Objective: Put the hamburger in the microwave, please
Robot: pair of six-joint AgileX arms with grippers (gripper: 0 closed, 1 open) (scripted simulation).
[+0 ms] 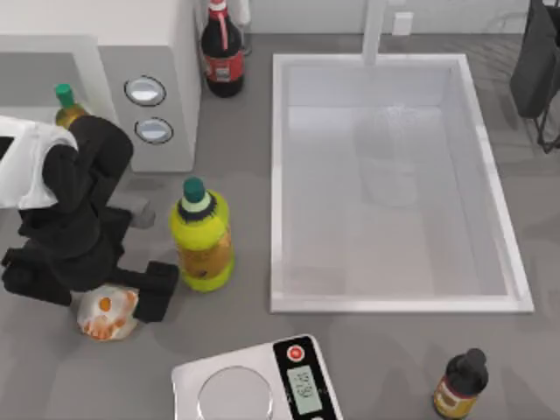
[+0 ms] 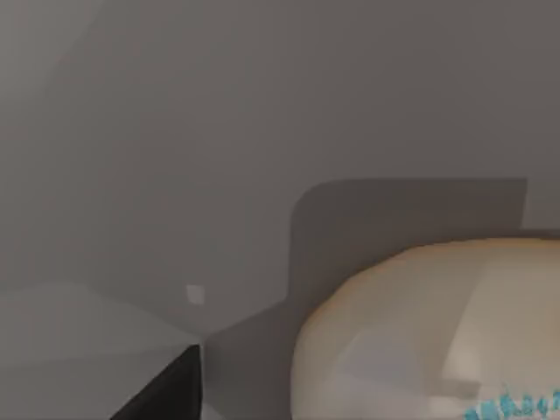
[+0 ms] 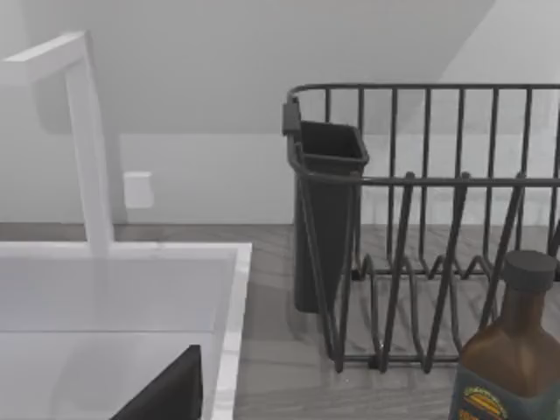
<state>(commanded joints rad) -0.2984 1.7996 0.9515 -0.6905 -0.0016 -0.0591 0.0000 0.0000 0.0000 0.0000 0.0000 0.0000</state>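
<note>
The hamburger [image 1: 107,315], a small cream lump with orange blotches, lies on the grey counter at the front left. My left gripper [image 1: 103,293] hangs low right over it, open, with one black finger [image 1: 159,289] on the hamburger's right and the other side of the jaws on its left. In the left wrist view the hamburger [image 2: 429,332] looms close beside one dark finger [image 2: 166,394]. The white microwave [image 1: 149,52] stands at the back left, its two round dials [image 1: 145,90] facing the front. My right gripper is parked; one of its fingers [image 3: 166,394] shows, set wide, over the sink's rim.
A yellow green-capped bottle [image 1: 201,241] stands just right of the left gripper. Another green-capped bottle [image 1: 66,103] sits by the microwave. A cola bottle [image 1: 221,48], white sink [image 1: 278,184], scale [image 1: 188,376], brown bottle [image 1: 461,385] and dish rack [image 3: 420,219] are around.
</note>
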